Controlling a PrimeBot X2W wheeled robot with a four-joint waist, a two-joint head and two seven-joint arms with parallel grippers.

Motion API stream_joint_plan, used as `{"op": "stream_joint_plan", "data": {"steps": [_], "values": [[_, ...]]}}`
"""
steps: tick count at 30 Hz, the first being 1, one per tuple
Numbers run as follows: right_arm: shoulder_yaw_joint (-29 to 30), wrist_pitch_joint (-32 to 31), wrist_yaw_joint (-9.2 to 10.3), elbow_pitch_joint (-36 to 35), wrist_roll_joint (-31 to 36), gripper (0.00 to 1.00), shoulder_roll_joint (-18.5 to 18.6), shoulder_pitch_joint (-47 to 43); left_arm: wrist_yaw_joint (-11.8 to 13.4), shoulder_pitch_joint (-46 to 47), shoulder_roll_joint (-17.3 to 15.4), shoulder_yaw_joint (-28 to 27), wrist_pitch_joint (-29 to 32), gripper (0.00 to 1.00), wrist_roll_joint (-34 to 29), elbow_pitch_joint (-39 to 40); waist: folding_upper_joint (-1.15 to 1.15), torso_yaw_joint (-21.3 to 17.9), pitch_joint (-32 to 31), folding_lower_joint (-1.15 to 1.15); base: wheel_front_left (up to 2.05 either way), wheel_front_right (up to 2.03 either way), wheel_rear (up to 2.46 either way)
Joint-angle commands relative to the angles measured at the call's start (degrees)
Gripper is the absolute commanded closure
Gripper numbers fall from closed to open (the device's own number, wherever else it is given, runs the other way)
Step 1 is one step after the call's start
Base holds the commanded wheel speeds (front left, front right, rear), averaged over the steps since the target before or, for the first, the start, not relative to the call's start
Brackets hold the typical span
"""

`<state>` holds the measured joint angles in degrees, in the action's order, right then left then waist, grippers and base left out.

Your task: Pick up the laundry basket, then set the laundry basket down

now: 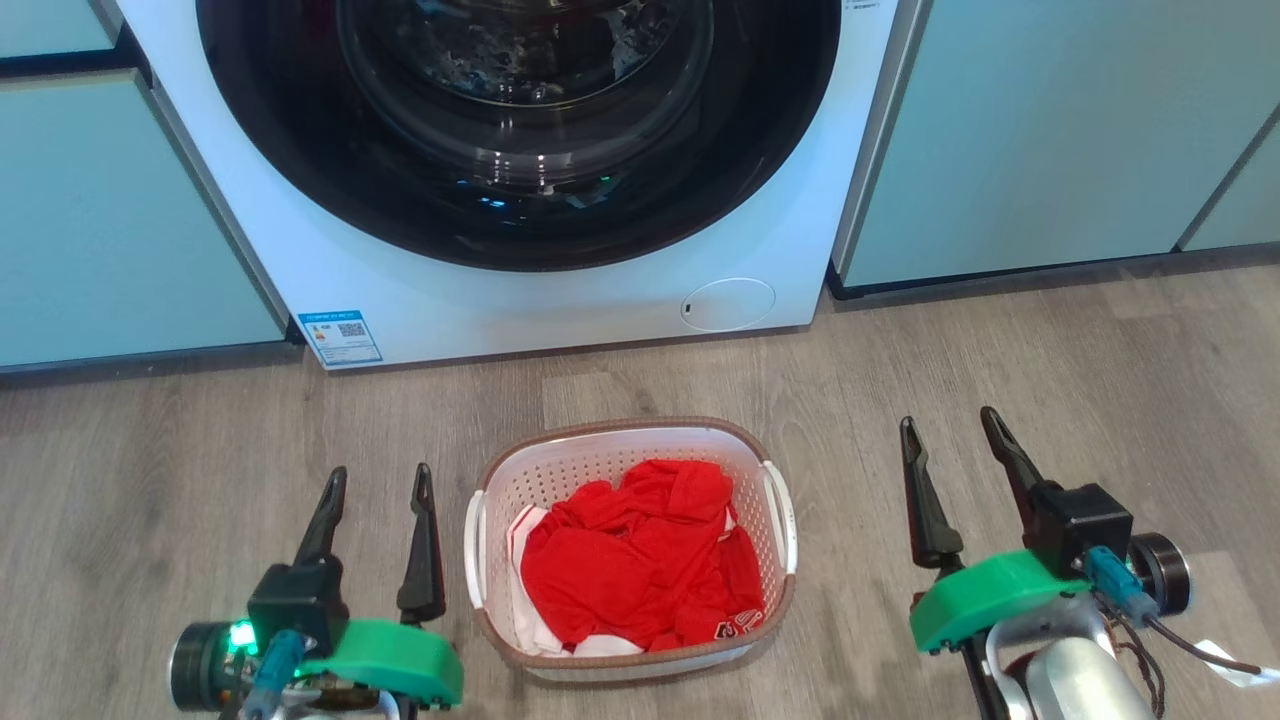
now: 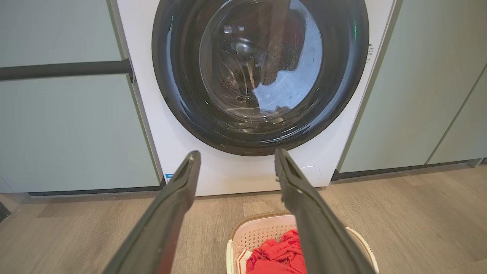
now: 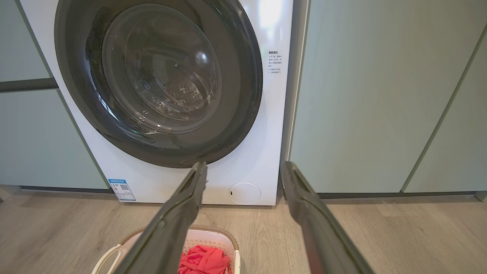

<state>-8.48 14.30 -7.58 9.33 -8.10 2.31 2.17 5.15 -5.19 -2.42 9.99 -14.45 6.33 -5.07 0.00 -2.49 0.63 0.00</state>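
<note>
Both pincers released, empty: left gripper (image 1: 380, 478) just beside laundry basket (image 1: 600, 468), right gripper (image 1: 948, 422) well apart. Clamp both side handles (image 1: 783, 520) evenly; lift level.

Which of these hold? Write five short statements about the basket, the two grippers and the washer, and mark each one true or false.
1. The small white perforated plastic laundry basket with a brown rim stands on the grey wood-look floor. True.
2. The basket is empty. False: crumpled red clothing lies in it.
3. The left gripper is shut on a basket handle. False: it is open and apart from the basket, on the basket's left side.
4. The right gripper is open and holds nothing. True.
5. The basket touches the white front-loading washing machine. False: bare floor lies between them.
</note>
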Motion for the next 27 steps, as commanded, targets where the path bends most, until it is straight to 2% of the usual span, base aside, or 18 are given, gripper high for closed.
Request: {"op": "stream_joint_plan", "data": {"steps": [1, 27], "values": [[-1.13, 0.70, 0.09, -1.75, 0.06, 0.00, 0.56, 2.45, 0.21, 1.68, -0.45, -2.24, -0.55, 0.00, 0.41, 1.53, 0.00, 0.04, -0.01, 0.00, 0.00, 0.00, 0.00], [-0.64, 0.70, 0.09, -1.40, -0.12, 0.00, 0.56, 2.79, -0.07, 2.34, -0.45, -2.24, -0.55, 0.00, 0.47, 1.44, 0.00, 0.20, 1.88, 0.00, 0.00, 0.00, 0.00]]}}
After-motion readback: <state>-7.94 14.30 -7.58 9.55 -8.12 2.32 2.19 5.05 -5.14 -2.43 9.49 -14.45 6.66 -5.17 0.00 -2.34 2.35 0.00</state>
